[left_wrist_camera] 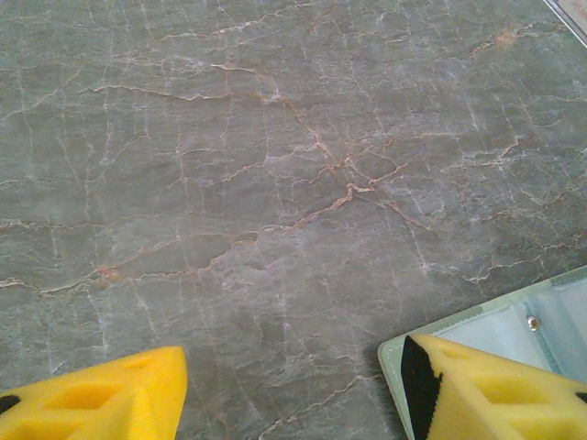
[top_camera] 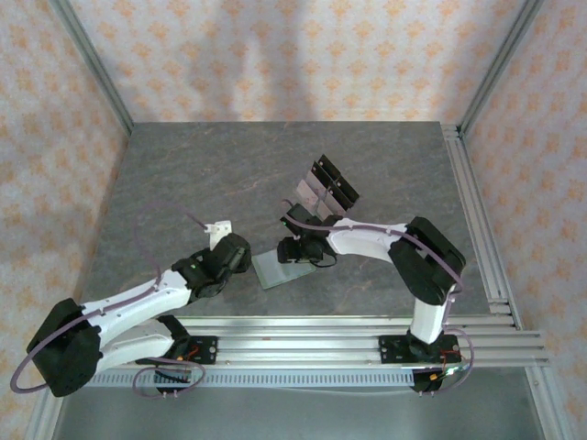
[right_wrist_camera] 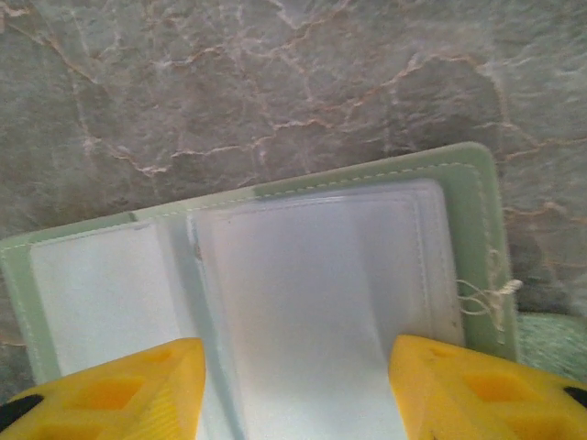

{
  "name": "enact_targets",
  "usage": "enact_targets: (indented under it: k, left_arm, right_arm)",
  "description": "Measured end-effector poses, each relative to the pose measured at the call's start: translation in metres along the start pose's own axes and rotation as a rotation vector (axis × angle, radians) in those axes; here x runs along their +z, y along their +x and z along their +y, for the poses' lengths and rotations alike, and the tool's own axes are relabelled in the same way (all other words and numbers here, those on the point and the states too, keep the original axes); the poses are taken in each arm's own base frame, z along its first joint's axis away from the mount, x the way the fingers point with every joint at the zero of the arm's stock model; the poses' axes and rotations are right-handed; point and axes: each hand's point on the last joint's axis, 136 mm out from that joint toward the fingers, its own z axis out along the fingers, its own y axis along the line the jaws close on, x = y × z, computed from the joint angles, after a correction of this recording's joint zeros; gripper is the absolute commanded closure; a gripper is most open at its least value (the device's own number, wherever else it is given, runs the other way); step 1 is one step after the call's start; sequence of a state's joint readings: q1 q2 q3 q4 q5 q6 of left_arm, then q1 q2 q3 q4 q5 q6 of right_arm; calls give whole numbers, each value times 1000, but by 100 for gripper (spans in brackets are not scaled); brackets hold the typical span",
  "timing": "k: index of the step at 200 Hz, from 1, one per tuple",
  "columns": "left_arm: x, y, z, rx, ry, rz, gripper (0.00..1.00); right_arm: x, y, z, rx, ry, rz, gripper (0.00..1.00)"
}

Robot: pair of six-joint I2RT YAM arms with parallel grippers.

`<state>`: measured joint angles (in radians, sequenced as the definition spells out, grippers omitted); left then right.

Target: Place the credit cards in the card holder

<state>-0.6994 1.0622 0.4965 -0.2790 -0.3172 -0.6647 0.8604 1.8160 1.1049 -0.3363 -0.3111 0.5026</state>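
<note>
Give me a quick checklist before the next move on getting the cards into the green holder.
1. The card holder lies open on the table: ok.
2. The right gripper is over its clear pockets, jaws apart: ok.
3. The left gripper is open at the holder's corner: ok.
4. A card in either gripper: not ok, both empty.
5. The credit cards stand in the rack: ok.
6. Pockets empty: cannot tell.

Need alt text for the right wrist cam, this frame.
An open sage-green card holder lies flat on the grey veined table, clear plastic sleeves up, a loose thread at its right edge. The right gripper sits at the bottom, yellow fingertips apart and straddling a sleeve; whether it grips anything is unclear.
</note>
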Motion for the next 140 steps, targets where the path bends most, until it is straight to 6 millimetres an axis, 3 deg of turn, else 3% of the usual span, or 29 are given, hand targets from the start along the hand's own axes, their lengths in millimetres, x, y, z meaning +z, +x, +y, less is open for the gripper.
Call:
enact_targets:
  k: [101,140]
  left_arm:
    - [3,1,-2,2,4,5,36]
    - [3,1,-3,3,6,4,36]
  right_arm:
    - [4,10,36,58,-171,58,43]
    - [3,22,63,27,-214,88,44]
